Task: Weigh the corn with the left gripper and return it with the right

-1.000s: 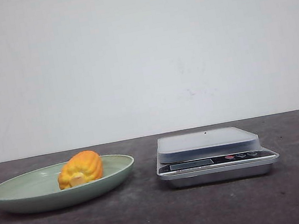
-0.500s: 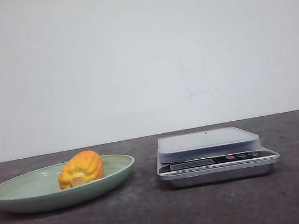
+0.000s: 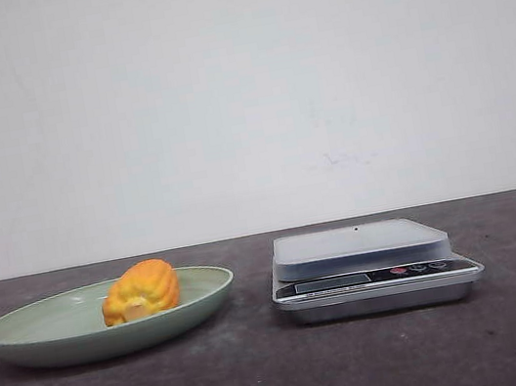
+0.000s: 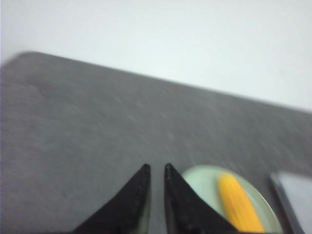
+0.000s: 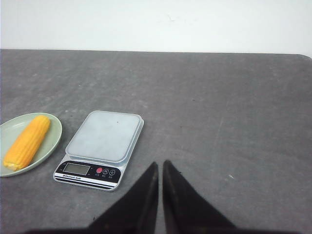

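Observation:
The corn, an orange-yellow cob, lies in the green plate at the left of the table. Neither gripper shows in the front view. In the blurred left wrist view my left gripper hangs above the bare table beside the plate and the corn, its fingers a narrow gap apart and empty. In the right wrist view my right gripper is shut and empty, above the table beside the scale. The corn and the plate lie to the left of the scale.
A silver digital kitchen scale with an empty platform stands to the right of the plate. Its corner shows in the left wrist view. The dark grey tabletop runs back to a white wall.

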Controlling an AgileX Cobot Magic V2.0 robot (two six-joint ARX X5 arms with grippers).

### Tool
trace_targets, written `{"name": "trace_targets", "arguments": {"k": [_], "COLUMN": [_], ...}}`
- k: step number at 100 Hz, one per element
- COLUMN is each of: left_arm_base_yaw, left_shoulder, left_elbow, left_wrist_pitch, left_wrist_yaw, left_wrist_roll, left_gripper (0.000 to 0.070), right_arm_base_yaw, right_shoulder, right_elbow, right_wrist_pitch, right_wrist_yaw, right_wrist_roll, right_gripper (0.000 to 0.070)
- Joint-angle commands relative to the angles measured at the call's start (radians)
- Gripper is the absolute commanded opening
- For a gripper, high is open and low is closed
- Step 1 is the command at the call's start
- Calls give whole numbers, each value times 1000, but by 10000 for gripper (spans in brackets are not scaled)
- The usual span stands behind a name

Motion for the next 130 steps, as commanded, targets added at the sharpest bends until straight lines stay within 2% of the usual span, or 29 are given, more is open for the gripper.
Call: {"name": "trace_targets", "arguments": {"k": [1, 21, 34, 39, 58, 72, 130], "left_arm_base_yaw": [64, 237, 291, 309, 357, 361, 361], "left_shoulder": [-37, -178, -214, -214, -214, -214, -214], "left_elbow": [-97, -446, -626, -668, -755, -754, -752], "left_wrist_pitch": [131, 451, 623, 649, 664, 554, 566], "left_wrist_yaw": [51, 276, 338, 349, 386, 390, 390], "left_wrist_roll": [51, 139, 138, 132, 128, 129, 129], "left_gripper": [0, 0, 0, 0, 0, 0, 0], "right_arm_base_yaw": [4, 4, 4, 5, 5, 4, 5], "right_shoulder": [2, 2, 2, 2, 2, 2, 2], "right_elbow": [12, 12, 12, 12, 12, 12, 12], "right_wrist_pitch": [10, 10, 10, 10, 10, 10, 10], "right_wrist_yaw": [3, 3, 3, 3, 3, 3, 3], "right_wrist_roll": [10, 10, 10, 10, 10, 10, 10], "right_gripper": [7, 7, 7, 7, 7, 7, 7]}}
